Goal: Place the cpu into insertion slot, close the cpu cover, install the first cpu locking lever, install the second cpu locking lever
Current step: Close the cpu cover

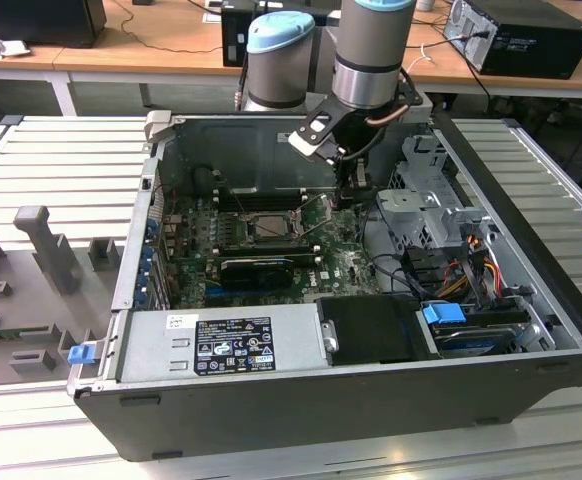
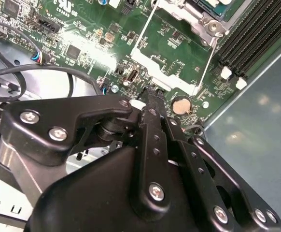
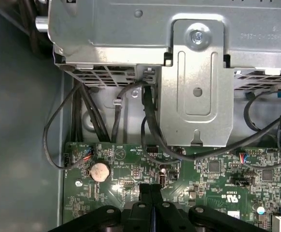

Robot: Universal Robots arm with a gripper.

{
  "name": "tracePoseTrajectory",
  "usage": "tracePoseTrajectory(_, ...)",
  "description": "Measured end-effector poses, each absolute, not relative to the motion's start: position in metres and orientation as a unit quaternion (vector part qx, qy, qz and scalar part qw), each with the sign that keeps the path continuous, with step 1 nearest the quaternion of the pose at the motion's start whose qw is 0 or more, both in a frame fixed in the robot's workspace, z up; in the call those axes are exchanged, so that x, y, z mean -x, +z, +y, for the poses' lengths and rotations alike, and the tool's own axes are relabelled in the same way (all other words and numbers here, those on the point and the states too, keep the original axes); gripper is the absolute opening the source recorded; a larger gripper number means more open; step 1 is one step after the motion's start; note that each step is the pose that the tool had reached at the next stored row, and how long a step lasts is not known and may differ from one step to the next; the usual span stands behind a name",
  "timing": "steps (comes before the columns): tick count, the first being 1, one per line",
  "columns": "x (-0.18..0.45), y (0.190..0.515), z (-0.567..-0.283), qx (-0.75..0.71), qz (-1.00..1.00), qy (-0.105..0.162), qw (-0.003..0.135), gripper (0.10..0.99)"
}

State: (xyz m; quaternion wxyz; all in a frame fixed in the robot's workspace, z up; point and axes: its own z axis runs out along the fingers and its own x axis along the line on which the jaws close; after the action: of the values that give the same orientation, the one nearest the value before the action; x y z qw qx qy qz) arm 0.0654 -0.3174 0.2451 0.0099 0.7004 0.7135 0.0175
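the gripper (image 3: 150, 192) is hovering low over the motherboard (image 3: 213, 169), its fingers (image 3: 144, 194) pressed together and pinching nothing. in the exterior view the insertion slot (image 1: 243, 230) is lying near it at about nine o'clock, the cpu (image 1: 269, 226) seemingly sitting inside under the lowered cpu cover (image 2: 201, 17). i am judging a lever step: the closed tip should be pushing slowly, avoiding small board parts.

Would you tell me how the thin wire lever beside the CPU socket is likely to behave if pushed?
The lever is a thin bare metal rod, so it probably flexes and springs back. Its smooth surface may slip. It seems fixed to the board at one end, so likely swings rather than slides.
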Motion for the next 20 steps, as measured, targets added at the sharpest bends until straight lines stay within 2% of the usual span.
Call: tracePoseTrajectory(20, -0.0558, 0.2448, -0.3175, -0.7, 0.714, 0.017, 0.01, 0.106)
